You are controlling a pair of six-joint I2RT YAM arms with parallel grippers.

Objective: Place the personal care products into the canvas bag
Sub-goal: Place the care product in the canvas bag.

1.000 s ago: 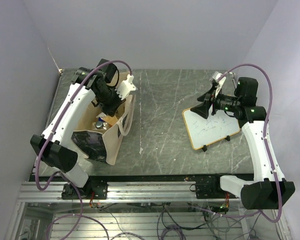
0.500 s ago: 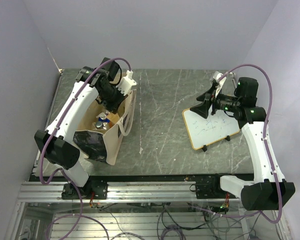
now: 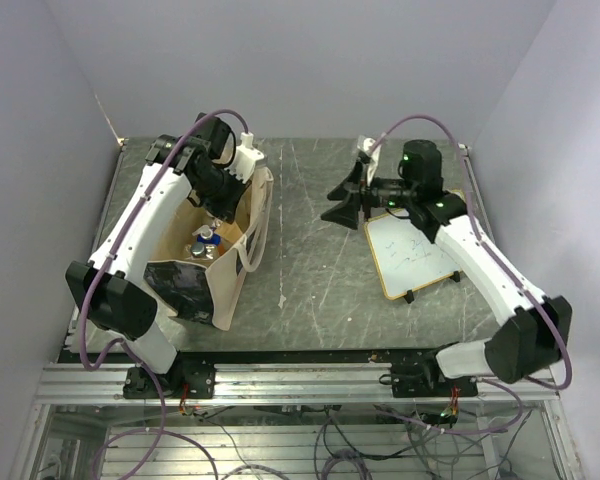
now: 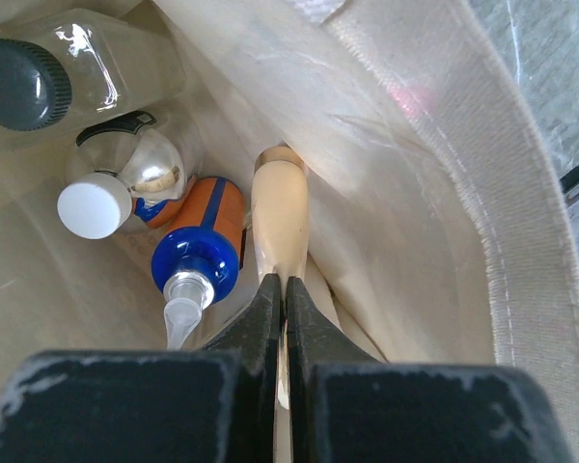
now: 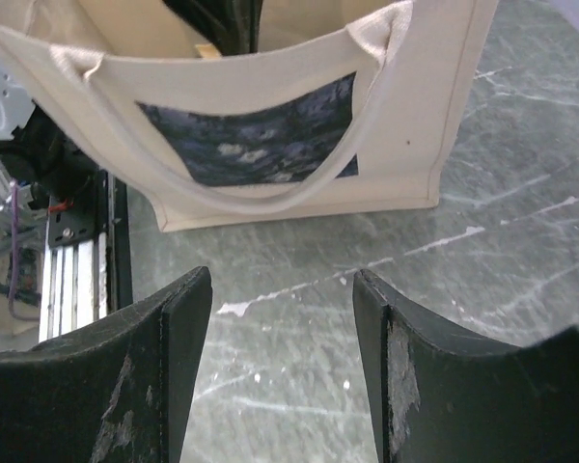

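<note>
Blue-and-orange bottle point(image 4: 201, 246) points its cap at closed left hand point(image 4: 282, 287); right hand point(image 5: 280, 280) spread, empty.

Pale lilac walls point(image 3: 310, 60) enclose a dark green marbled tabletop point(image 3: 320, 260).

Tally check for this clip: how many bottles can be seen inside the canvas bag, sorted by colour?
Inside the canvas bag, left wrist view:
clear bottle with dark cap: 1
clear bottle with white cap: 1
blue-and-orange bottle: 1
Total: 3 bottles in view
The cream piece beside them is not counted, because I cannot tell what it is.
</note>
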